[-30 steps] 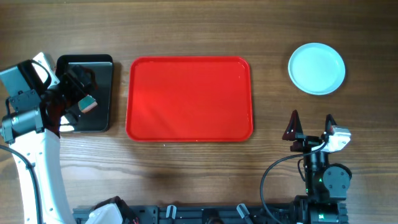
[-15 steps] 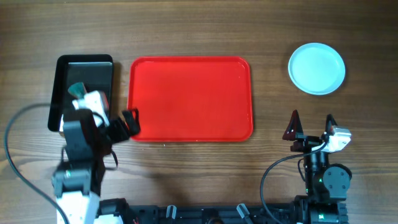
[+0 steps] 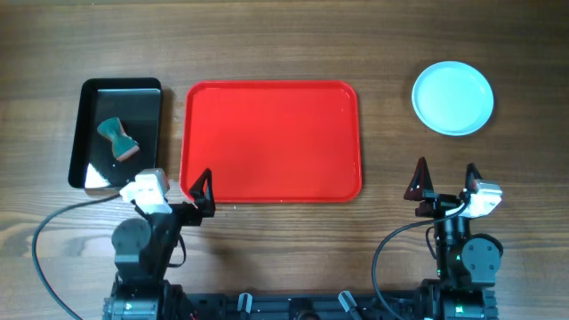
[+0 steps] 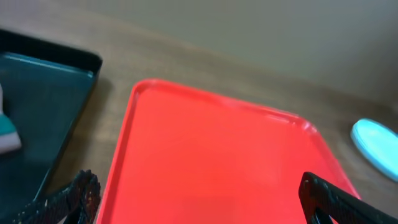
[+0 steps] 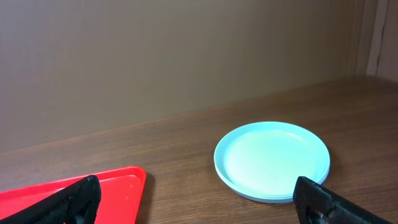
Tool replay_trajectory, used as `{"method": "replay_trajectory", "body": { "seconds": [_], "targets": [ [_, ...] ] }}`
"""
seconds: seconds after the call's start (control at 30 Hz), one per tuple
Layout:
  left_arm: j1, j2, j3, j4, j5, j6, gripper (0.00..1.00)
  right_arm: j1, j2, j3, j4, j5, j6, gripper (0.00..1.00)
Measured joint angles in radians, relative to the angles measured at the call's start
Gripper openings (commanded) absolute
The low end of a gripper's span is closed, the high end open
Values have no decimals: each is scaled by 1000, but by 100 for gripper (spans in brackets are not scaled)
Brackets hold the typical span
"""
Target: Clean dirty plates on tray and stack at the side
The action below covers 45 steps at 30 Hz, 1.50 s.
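The red tray (image 3: 271, 140) lies bare in the middle of the table; it also shows in the left wrist view (image 4: 217, 162), and its corner shows in the right wrist view (image 5: 81, 193). The pale blue plates (image 3: 452, 98) sit stacked on the wood at the far right, with clean tops; the stack also shows in the right wrist view (image 5: 272, 160). My left gripper (image 3: 180, 188) is open and empty at the tray's front left corner. My right gripper (image 3: 443, 182) is open and empty, in front of the plates.
A black tray (image 3: 116, 133) stands left of the red tray and holds a teal and tan sponge (image 3: 118, 139). Both arm bases sit at the table's front edge.
My left arm let go of the sponge into the black tray and pulled back to the front, beside the red tray's corner. The right arm has not moved.
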Motion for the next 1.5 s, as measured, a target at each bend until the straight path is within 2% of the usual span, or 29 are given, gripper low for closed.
{"method": "replay_trajectory", "body": {
  "seconds": [0.17,0.4,1.5],
  "targets": [
    [-1,-114,-99,125,-36,-6,100,0,0,0,0,0,0,100],
    [-1,-233,-132,93,-112,-6,100,0,0,0,0,0,0,100],
    [-1,-234,-132,90,-145,-6,100,0,0,0,0,0,0,100]
  ]
}}
